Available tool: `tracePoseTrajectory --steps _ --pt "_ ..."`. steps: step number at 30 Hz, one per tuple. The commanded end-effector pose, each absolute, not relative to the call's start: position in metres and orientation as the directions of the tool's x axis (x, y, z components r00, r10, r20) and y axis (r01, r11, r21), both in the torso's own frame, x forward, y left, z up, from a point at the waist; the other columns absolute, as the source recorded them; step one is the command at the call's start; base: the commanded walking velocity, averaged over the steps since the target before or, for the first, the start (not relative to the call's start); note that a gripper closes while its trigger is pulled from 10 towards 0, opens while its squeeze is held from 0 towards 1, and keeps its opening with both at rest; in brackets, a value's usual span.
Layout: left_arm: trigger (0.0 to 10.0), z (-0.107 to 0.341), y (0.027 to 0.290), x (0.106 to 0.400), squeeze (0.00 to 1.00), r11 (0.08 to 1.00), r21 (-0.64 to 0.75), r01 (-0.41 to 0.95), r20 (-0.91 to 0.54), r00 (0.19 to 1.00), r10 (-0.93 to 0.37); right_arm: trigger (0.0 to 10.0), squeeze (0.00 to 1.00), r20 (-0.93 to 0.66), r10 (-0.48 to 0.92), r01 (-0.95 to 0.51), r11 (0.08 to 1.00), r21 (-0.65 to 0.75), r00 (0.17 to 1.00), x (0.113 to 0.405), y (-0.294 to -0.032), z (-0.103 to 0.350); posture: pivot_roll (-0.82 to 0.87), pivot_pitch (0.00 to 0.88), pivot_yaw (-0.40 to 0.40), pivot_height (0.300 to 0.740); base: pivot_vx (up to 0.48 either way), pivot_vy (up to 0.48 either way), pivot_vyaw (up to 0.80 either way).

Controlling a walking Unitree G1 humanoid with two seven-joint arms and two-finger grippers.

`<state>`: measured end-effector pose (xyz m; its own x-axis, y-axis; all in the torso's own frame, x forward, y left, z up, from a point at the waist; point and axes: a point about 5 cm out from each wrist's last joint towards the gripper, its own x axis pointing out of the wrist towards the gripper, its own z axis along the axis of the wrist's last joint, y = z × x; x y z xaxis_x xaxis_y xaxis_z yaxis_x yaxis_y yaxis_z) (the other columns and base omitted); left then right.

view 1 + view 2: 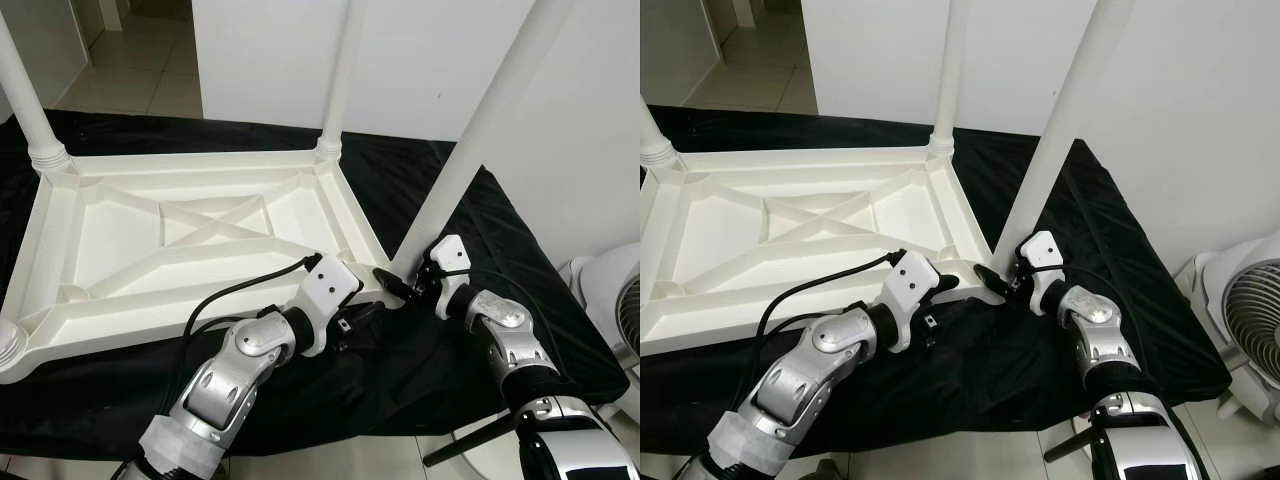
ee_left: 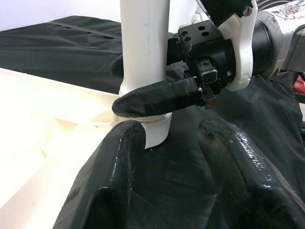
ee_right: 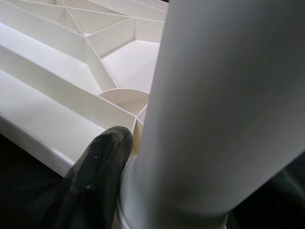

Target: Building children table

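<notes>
We see a plain white tabletop [image 1: 180,240] with white ribs, lying on a glossy black cloth [image 1: 520,250]. Its table legs [image 1: 480,130] are the same unpatterned white. Beside the near leg, our right gripper [image 1: 400,286] and left gripper [image 1: 352,318] have black fingers, white housings and silver arms. Beyond the cloth, pale beige floor tiles [image 1: 140,60] show.

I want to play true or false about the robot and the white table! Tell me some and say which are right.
1. The white table top lies upside down on a black cloth. True.
2. The right hand grips the near leg at its base. True.
3. The left hand is shut tight on that leg. False: its fingers are open, beside the leg's base.
4. A red fan stands on the right. False: the fan is white.
</notes>
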<state>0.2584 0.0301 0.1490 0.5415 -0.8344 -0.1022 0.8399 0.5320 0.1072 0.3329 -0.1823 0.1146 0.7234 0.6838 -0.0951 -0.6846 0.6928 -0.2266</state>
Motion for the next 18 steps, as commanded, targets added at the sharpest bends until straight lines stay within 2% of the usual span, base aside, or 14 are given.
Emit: tracePoseTrajectory --steps 1,10,12,18 --pt "10.0 0.152 0.027 0.257 0.00 0.498 0.109 0.860 -0.100 0.508 -0.855 0.0 0.00 -0.139 0.683 -0.695 0.684 -0.222 0.717 0.331 -0.183 0.107 0.14 0.000 -0.094 0.740 0.000 0.000 0.00" --pt "10.0 0.151 0.026 0.255 0.00 0.501 0.101 0.860 -0.098 0.510 -0.855 0.0 0.00 -0.001 0.577 -0.575 0.814 -0.081 0.817 0.327 -0.178 0.108 0.14 0.002 -0.105 0.740 0.000 0.000 0.00" --pt "10.0 0.151 0.025 0.254 0.00 0.501 0.098 0.860 -0.097 0.510 -0.855 0.0 0.00 0.069 0.515 -0.516 0.857 -0.010 0.854 0.323 -0.171 0.110 0.14 0.003 -0.108 0.740 0.000 0.000 0.00" --pt "10.0 0.150 0.025 0.253 0.00 0.500 0.094 0.861 -0.096 0.508 -0.856 0.0 0.00 0.113 0.366 -0.370 0.929 0.016 0.924 0.313 -0.152 0.115 0.13 0.003 -0.108 0.740 0.000 0.000 0.00"
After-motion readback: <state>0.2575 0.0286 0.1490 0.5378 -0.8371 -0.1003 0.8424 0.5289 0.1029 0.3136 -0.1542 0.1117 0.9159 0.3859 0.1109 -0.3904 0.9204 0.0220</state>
